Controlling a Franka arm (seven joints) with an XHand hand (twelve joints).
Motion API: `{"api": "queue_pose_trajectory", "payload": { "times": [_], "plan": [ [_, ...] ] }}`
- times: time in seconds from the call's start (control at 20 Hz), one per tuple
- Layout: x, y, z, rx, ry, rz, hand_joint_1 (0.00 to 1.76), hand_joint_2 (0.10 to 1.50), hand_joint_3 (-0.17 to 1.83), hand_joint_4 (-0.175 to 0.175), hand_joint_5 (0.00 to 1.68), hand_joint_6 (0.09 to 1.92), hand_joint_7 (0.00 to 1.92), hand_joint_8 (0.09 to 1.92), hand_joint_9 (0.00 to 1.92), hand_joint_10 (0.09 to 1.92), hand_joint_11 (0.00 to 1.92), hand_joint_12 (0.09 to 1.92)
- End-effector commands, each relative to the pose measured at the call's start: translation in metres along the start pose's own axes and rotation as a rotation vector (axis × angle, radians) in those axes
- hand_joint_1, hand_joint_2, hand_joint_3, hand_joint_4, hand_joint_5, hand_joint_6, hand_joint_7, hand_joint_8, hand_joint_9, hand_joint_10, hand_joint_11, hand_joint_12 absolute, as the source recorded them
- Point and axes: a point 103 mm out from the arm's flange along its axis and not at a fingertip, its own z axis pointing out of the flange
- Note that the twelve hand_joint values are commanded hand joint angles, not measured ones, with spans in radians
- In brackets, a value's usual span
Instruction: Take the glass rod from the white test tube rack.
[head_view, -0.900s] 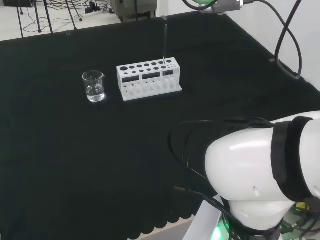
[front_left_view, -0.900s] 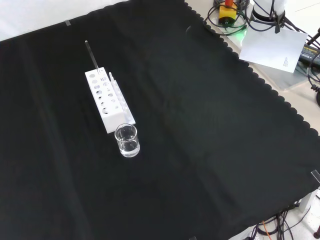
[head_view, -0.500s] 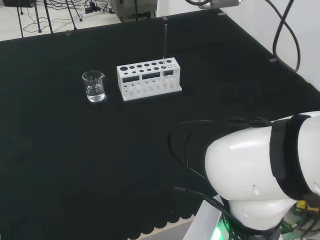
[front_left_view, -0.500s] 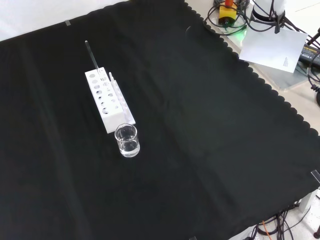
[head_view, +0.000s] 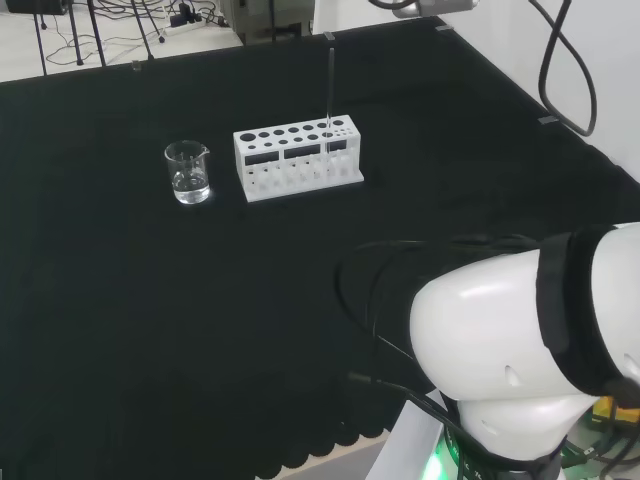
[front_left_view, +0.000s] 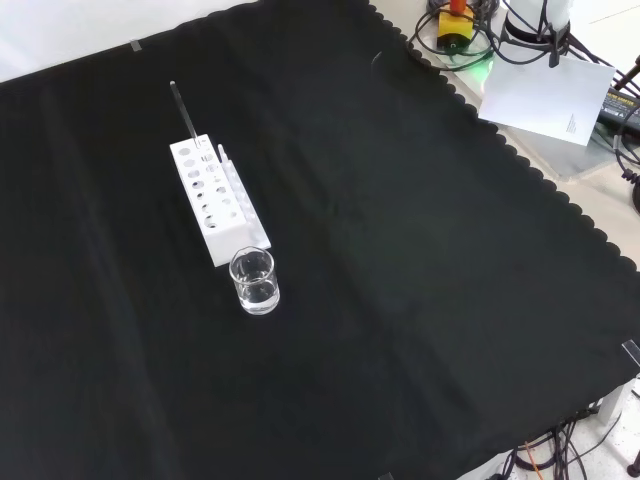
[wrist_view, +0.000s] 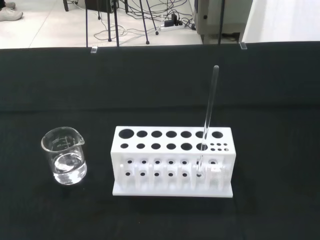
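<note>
I see the glass rod (wrist_view: 208, 115) standing in the white rack (wrist_view: 172, 161), just beside a beaker (wrist_view: 64, 162) of clear liquid; both sit toward the cloth's (front_left_view: 420, 280) far edge in the head view. I cannot tell the hand's state.

The foot of the glass rod (wrist_view: 207, 120) is masked inside the white test tube rack (wrist_view: 172, 160). The arm's white link (head_view: 520, 360) is cut off by the head view's lower right edge.

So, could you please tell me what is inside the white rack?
One glass rod stands in a hole near one end of the rack, sticking up well above it. The other holes look empty. Its lower tip is partly hidden by the rack's front.
</note>
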Motion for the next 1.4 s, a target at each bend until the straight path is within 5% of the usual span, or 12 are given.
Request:
{"api": "queue_pose_trajectory", "payload": {
  "times": [0.05,0.15,0.3,0.75,1.4],
  "plan": [
    [-0.019,0.057,0.011,0.027,0.015,-0.001,0.66,1.09,-0.12,-0.17,0.0,0.09,0.04,0.09,0.05,0.28,0.07,0.48],
    [-0.028,0.07,0.011,0.026,0.037,0.008,0.66,1.11,-0.15,-0.168,0.0,0.09,0.02,0.16,0.01,0.43,0.02,0.76],
    [-0.04,0.09,0.015,0.021,0.062,0.013,0.65,1.12,-0.17,-0.163,0.0,0.09,0.0,0.26,0.0,0.51,0.0,0.89],
    [-0.056,0.157,0.042,0.065,0.065,-0.008,0.67,1.1,-0.17,-0.134,0.01,0.09,0.0,0.28,0.0,0.56,0.0,0.92],
    [-0.071,0.235,0.07,0.039,0.056,-0.045,0.72,1.1,-0.17,-0.113,0.17,0.09,0.0,0.39,0.0,0.64,0.0,1.02]
  ]
}}
